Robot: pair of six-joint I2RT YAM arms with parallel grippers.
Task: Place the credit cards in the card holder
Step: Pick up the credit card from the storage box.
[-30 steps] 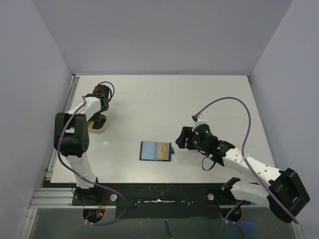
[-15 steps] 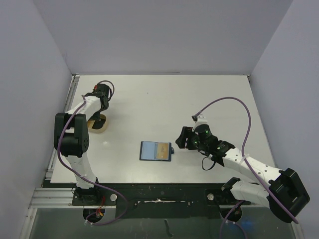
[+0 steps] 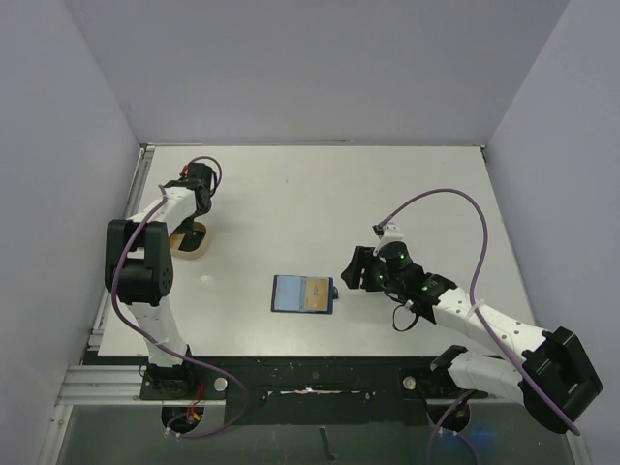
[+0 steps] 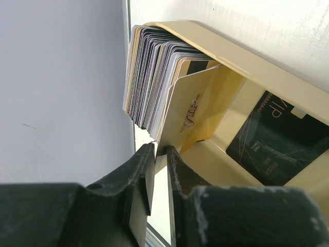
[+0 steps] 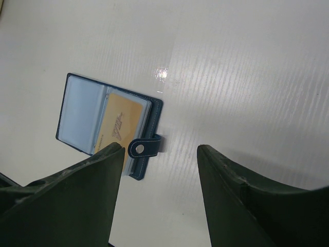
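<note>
The card holder [image 3: 303, 294] lies open on the table, dark blue with light blue slots, and a gold card [image 5: 121, 126] sits in its right half by the snap tab [image 5: 145, 148]. My right gripper [image 5: 159, 149] is open and empty just right of the card holder, also seen from above [image 3: 355, 272]. My left gripper [image 4: 160, 150] is at the beige tray [image 4: 267, 67] and shut on the corner of a gold VIP card [image 4: 198, 110]. That card leans against an upright stack of cards [image 4: 151, 72]. A black card [image 4: 277, 144] lies flat in the tray.
The beige tray [image 3: 193, 242] stands at the table's far left edge, close to the left wall. A purple cable loops above each arm. The table's near edge meets a black rail.
</note>
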